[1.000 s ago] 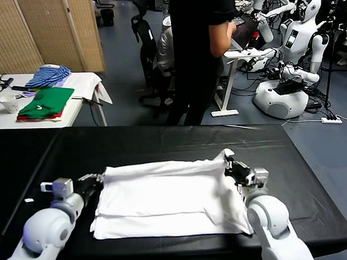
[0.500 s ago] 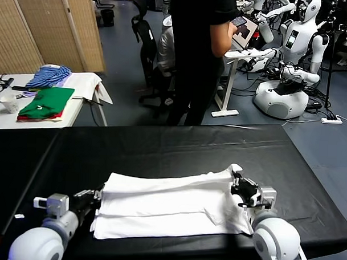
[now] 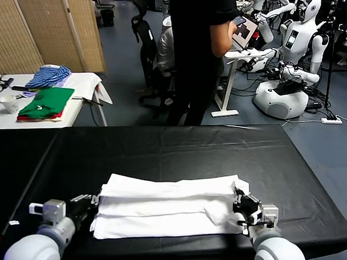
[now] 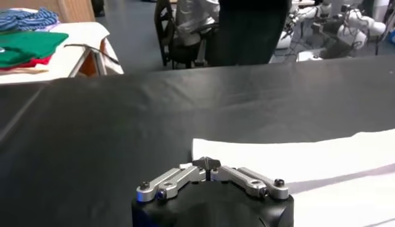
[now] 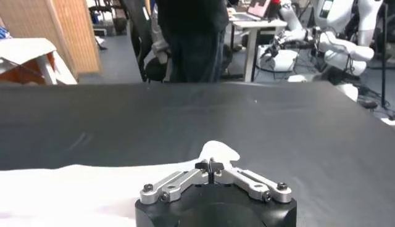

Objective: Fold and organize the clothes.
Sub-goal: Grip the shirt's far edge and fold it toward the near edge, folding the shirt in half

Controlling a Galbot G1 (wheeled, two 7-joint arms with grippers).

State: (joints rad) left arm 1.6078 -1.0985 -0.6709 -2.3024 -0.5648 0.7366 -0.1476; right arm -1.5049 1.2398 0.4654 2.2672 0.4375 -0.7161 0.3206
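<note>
Pulling nearer than before, left pincer [image 3: 93, 199] and right pincer [image 3: 240, 203] clamped on T-shirt [image 3: 165, 207] edges

T-shirt [image 3: 171, 207] on table [image 3: 178, 147], between grippers.

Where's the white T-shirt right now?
In the head view, the white T-shirt lies partly folded on the near part of the black table, between the left tool and the right tool.

A plain white T-shirt [image 3: 165, 207] lies on a black bench [image 3: 161, 146]. On a white side bench [image 3: 78, 84] sit a green folded garment [image 3: 47, 101] and a blue striped garment [image 3: 47, 76].
</note>
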